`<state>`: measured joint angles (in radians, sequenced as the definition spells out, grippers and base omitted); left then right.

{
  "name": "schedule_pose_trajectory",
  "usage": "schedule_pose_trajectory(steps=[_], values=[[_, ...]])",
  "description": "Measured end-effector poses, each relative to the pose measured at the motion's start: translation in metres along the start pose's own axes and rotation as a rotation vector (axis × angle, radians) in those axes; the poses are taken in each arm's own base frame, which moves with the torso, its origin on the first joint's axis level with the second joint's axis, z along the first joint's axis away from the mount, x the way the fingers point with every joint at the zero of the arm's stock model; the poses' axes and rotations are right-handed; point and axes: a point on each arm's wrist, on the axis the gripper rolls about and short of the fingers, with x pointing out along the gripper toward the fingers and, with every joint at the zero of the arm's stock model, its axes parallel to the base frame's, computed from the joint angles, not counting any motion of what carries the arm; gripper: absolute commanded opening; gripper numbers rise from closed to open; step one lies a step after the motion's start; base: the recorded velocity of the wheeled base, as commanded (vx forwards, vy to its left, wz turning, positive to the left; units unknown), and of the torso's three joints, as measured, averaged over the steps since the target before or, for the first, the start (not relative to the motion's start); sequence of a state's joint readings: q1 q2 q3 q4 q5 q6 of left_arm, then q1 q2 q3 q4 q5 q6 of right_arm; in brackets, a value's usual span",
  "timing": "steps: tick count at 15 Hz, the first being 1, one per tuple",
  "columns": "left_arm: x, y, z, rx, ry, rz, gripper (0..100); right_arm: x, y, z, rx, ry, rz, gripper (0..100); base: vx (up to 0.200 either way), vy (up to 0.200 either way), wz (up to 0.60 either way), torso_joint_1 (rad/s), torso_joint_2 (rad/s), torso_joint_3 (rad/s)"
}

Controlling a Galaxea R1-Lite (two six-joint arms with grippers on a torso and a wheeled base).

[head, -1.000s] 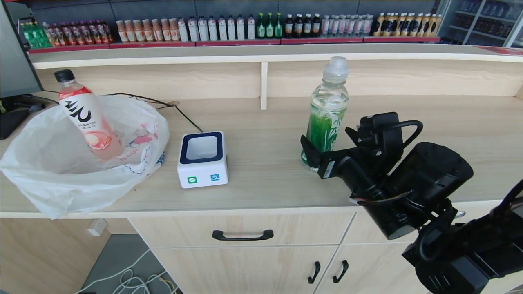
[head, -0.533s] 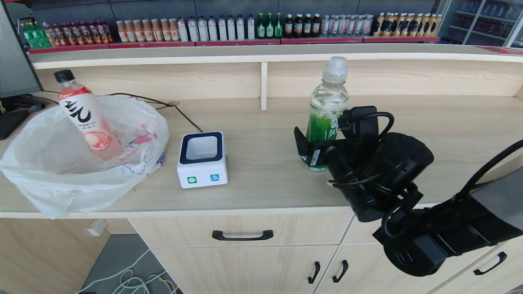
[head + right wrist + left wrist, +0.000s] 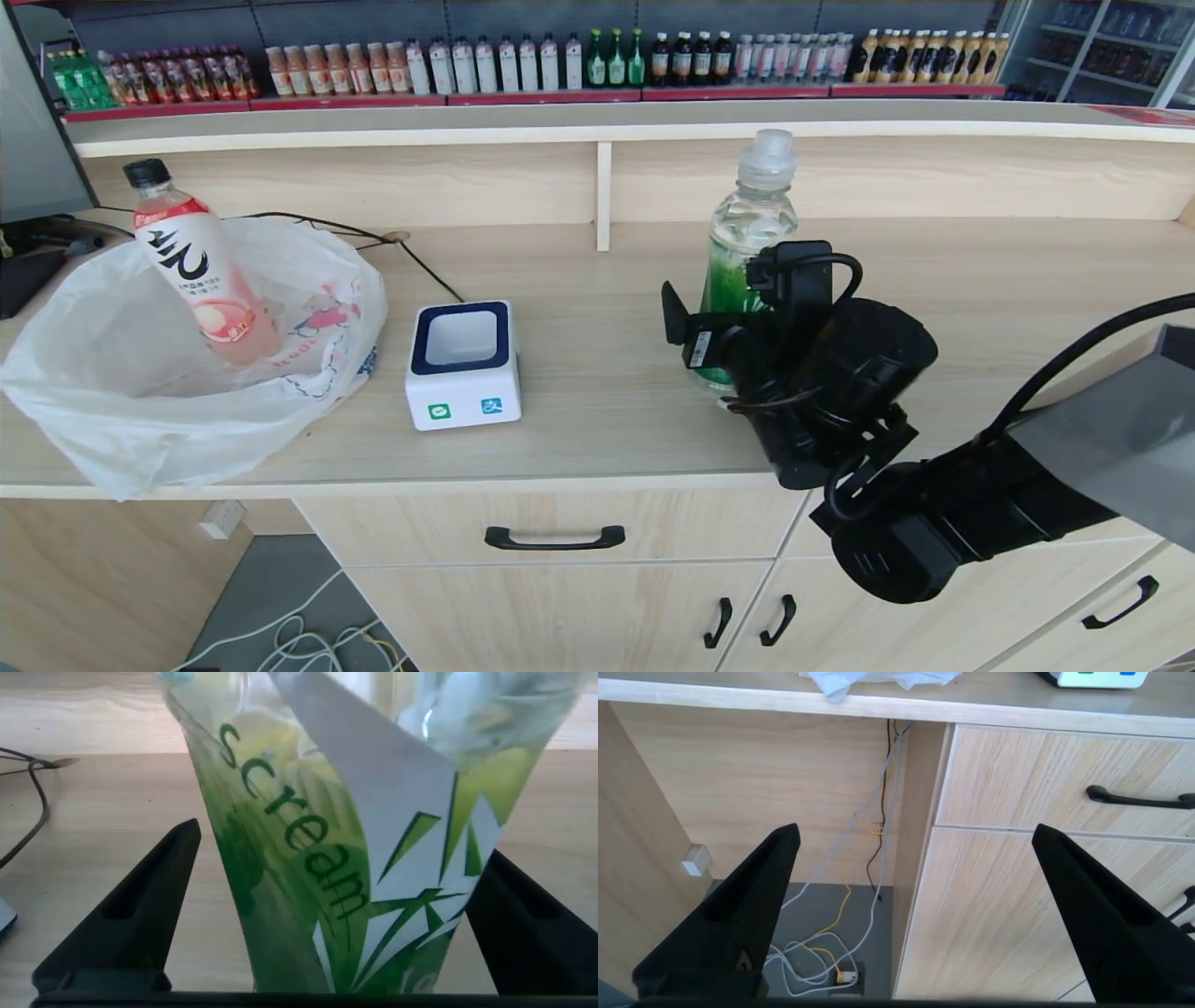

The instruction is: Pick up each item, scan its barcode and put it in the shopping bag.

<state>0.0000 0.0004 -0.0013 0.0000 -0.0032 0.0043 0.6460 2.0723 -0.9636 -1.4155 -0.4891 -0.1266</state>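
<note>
Head view: showing green bottle (image 3: 752,224) standing upright on counter (image 3: 597,392) right of scanner (image 3: 462,364), between spread fingers (image 3: 674,315) of right gripper (image 3: 721,317); pink bottle (image 3: 201,271) leaning in bag (image 3: 121,392). Right wrist view: framing green bottle's label between wide-open fingers, not yet clamping. Left wrist view: facing cabinet (image 3: 1008,859), left gripper (image 3: 924,915) gaping wide, holding nothing.

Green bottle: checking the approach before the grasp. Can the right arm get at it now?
Likely yes: the right gripper has its open fingers either side of the green bottle, nothing between.
</note>
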Motion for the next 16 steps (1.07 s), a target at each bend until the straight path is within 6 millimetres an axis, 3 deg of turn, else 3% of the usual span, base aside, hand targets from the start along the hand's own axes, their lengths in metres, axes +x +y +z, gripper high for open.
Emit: schedule_pose_trajectory(steps=[13,14,16], values=[[0.000,0.000,0.000,0.000,0.000,0.000,100,0.006,-0.002,0.021,0.009,-0.038,-0.010,100,0.000,0.000,0.00,0.000,0.00,0.000],[0.000,0.000,0.000,0.000,0.000,0.000,100,0.006,-0.003,0.023,0.011,-0.042,-0.011,0,0.000,0.000,0.00,0.000,0.00,0.000],[0.000,0.000,0.000,0.000,0.000,0.000,100,0.004,-0.002,0.026,0.014,-0.045,-0.007,0,0.000,0.000,0.00,0.000,0.00,0.000]])
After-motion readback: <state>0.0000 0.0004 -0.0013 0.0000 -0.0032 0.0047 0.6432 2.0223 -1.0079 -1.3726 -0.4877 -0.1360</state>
